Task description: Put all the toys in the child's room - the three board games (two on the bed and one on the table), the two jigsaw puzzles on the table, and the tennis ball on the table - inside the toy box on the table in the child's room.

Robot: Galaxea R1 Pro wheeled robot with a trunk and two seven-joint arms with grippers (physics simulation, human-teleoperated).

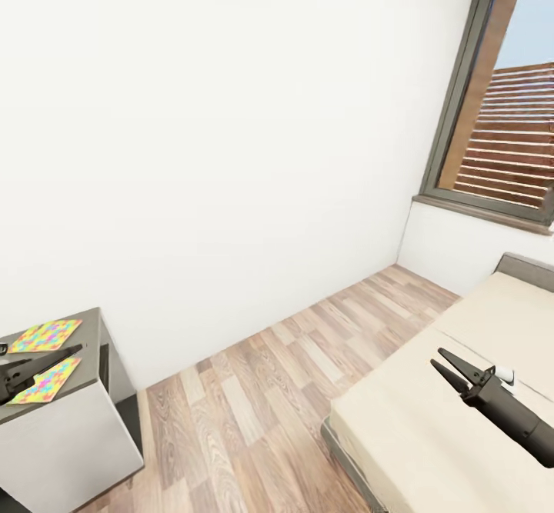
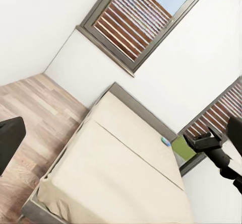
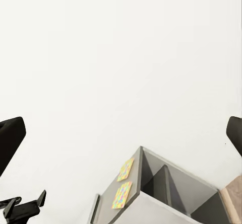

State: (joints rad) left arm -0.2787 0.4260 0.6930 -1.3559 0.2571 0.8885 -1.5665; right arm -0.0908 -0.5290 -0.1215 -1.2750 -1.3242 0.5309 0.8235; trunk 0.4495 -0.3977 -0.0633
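Two jigsaw puzzles lie on the table; both grippers — left, right — spread, empty.

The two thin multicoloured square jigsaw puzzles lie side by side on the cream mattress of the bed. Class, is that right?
Not quite. The two thin multicoloured square jigsaw puzzles lie side by side on the grey table top, not on the bed's cream mattress. The head view shows this.

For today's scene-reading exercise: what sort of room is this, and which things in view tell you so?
Probably a child's bedroom: a bed with a cream mattress under a window, and two bright jigsaw puzzles on a grey table.
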